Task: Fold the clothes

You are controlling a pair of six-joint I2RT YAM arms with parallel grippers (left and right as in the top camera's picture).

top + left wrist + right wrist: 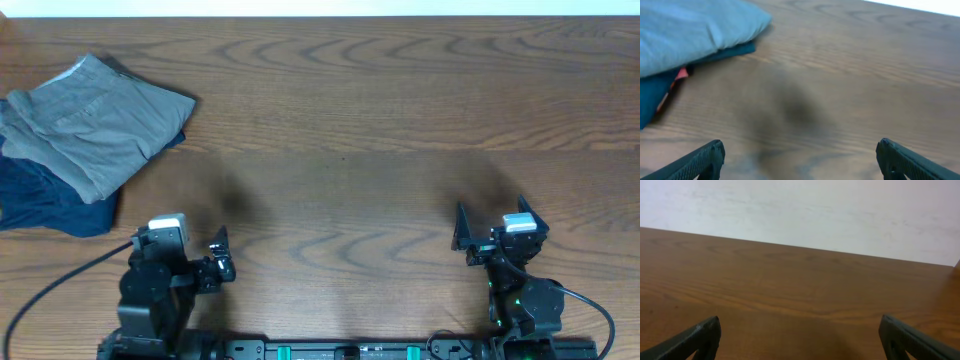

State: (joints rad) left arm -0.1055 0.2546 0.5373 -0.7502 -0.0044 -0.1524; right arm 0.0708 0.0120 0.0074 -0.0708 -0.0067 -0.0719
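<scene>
The light grey shorts (95, 125) lie folded at the far left of the table, on top of a dark navy folded garment (50, 200). In the left wrist view the shorts (695, 30) look pale blue-grey at the upper left. My left gripper (220, 262) is open and empty near the front edge, well to the right of and nearer than the shorts; its fingertips (800, 155) frame bare wood. My right gripper (492, 230) is open and empty at the front right, its fingertips (800, 335) over bare wood.
The wooden table (350, 120) stretches between the two arms. The navy garment (655, 90) shows a small red tag at its edge in the left wrist view. A pale wall (800, 210) lies beyond the table's far edge.
</scene>
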